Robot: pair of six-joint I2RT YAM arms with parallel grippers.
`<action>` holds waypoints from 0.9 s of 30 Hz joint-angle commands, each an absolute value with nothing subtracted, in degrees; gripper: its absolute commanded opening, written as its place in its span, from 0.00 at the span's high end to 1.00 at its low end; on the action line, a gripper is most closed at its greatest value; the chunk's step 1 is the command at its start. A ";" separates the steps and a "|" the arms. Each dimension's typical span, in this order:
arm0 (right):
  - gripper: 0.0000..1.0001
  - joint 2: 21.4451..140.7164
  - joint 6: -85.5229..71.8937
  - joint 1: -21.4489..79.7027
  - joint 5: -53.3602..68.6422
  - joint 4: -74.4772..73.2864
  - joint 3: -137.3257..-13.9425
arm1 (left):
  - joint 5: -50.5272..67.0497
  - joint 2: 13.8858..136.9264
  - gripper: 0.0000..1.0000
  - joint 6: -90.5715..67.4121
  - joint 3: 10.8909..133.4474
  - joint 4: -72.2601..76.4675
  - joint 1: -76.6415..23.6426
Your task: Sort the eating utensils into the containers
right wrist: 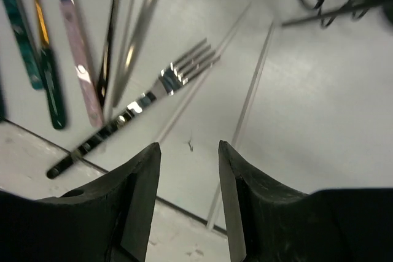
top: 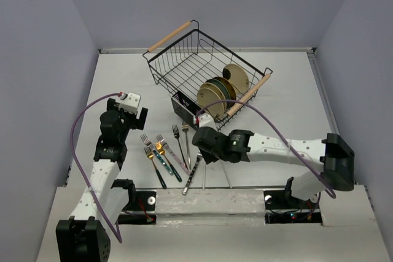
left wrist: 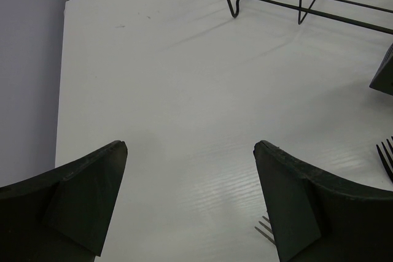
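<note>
White tabletop (top: 288, 102), seen from above. Nearest the arms, about seven forks (top: 164, 154) lie loose on it in a fan: silver, gold-headed, and teal- or pink-handled. The right gripper (right wrist: 189, 148) hangs low, close to one silver fork (right wrist: 147, 99), with its jaws partly spread and holding nothing. The left gripper (left wrist: 190, 145) hovers over bare table beside the forks, jaws wide apart and empty. Farther back, a small black caddy (top: 183, 105) sits against a wire basket (top: 169, 36) holding plates (top: 218, 90). No fork shows in the caddy. Sorting looks not yet begun, with every visible fork left to move. Plain grey-lilac walls enclose the table.
</note>
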State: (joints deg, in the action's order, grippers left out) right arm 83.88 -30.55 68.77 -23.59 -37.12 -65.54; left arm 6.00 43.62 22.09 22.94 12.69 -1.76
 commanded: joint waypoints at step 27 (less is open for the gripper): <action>0.62 96.23 -39.37 64.51 -18.99 -27.77 -51.59 | 5.54 40.78 0.01 22.68 21.97 15.47 -1.41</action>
State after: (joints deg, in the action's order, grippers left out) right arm 92.29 -39.86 64.47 -20.58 -31.48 -51.77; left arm 5.87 42.13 22.09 22.83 12.69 -1.76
